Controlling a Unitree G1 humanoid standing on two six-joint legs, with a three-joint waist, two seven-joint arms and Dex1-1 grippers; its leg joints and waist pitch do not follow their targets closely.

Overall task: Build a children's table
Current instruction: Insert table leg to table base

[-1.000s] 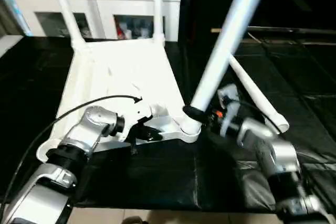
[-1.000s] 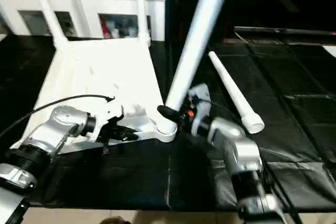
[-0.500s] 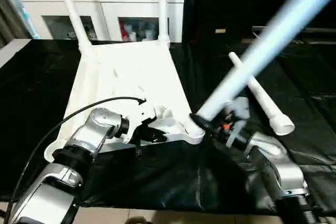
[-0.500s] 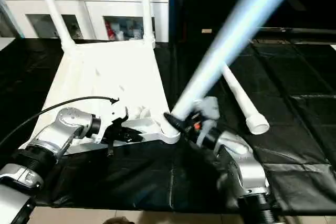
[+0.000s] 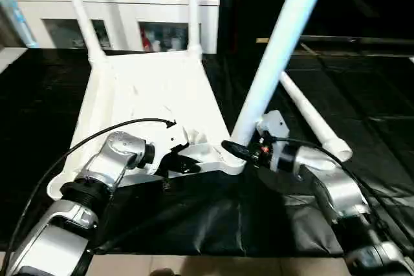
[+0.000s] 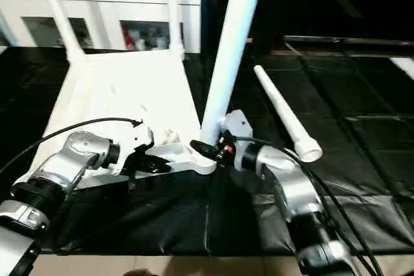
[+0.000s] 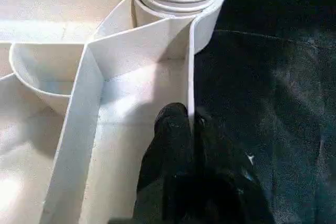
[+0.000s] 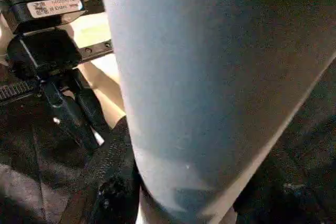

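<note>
Now | left fingers (image 7: 173, 145) pinch tabletop rim (image 7: 191, 72) | right fingers (image 5: 234, 148) hold leg (image 5: 275, 56)

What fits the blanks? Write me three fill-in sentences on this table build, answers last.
1. The left pincer is shut on the table top's ____.
2. The right pincer holds the base of a ____ at the near corner socket.
3. One loose leg lies on the ____ mat.

Answers: rim; leg; black
</note>
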